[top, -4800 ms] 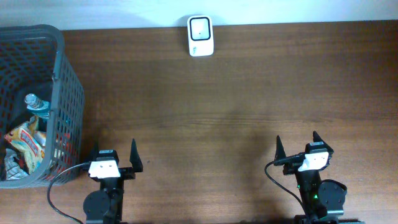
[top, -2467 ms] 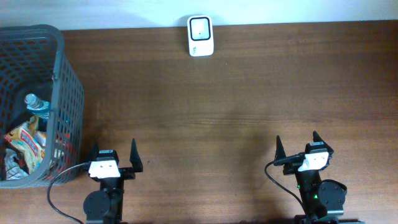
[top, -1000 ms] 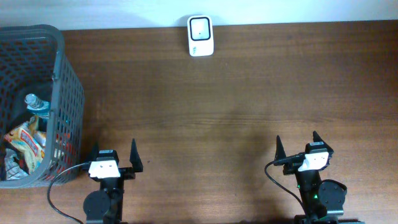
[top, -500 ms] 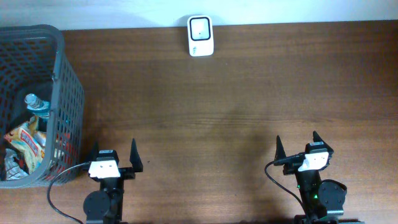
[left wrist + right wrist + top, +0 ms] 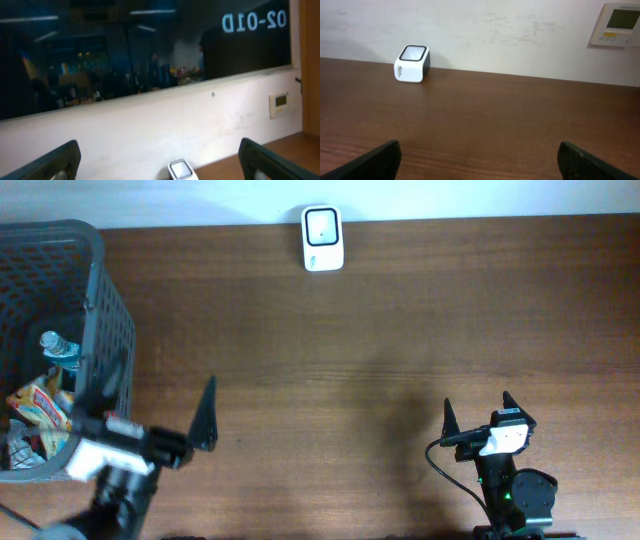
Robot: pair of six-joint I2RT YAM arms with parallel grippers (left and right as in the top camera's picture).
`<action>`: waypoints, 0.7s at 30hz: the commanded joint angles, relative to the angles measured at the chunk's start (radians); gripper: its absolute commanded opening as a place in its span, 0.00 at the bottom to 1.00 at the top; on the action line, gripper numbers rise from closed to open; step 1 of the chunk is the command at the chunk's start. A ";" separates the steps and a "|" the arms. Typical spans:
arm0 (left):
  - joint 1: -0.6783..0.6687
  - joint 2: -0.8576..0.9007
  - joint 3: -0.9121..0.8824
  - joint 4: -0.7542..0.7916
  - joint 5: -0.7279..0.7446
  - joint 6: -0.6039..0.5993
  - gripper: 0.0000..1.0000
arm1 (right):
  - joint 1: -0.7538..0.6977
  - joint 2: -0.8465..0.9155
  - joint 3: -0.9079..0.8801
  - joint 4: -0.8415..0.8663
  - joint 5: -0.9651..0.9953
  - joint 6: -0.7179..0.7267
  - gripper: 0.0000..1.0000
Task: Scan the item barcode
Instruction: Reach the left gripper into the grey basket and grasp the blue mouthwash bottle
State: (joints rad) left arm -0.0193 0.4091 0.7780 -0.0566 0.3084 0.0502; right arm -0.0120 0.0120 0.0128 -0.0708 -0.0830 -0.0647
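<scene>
The white barcode scanner (image 5: 322, 238) stands at the table's far edge and also shows in the right wrist view (image 5: 412, 63) and at the bottom of the left wrist view (image 5: 181, 170). Items lie in the grey basket (image 5: 95, 290) at the left: a clear bottle (image 5: 58, 348) and a colourful snack packet (image 5: 40, 405). No barcode shows. My left gripper (image 5: 160, 400) is raised and blurred beside the basket's near right corner, open and empty (image 5: 160, 167). My right gripper (image 5: 478, 408) rests open and empty at the near right (image 5: 480, 162).
The brown wooden table (image 5: 380, 350) stretches between basket and scanner. A white wall with a control panel (image 5: 620, 24) stands behind the scanner. The left wrist view is tilted up at a dark window (image 5: 125, 50).
My left arm has lifted from its rest and swung left toward the basket, tilting its camera up. The right arm, scanner and basket have not moved.
</scene>
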 commanded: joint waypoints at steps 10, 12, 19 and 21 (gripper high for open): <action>0.075 1.014 1.375 -0.980 -0.471 0.007 0.99 | 0.005 -0.006 -0.007 -0.003 0.005 -0.006 0.98; 0.214 1.131 1.537 -1.028 -0.507 -0.164 0.99 | 0.005 -0.006 -0.007 -0.003 0.005 -0.006 0.98; 0.531 1.266 1.594 -1.178 -0.447 -0.377 0.99 | 0.005 -0.006 -0.007 -0.003 0.005 -0.006 0.98; 0.597 1.333 1.594 -1.301 -0.446 -0.506 0.99 | 0.005 -0.006 -0.007 -0.003 0.005 -0.006 0.98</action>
State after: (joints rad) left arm 0.5156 1.6695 2.3604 -1.2694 -0.1432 -0.2955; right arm -0.0120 0.0128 0.0128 -0.0708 -0.0830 -0.0647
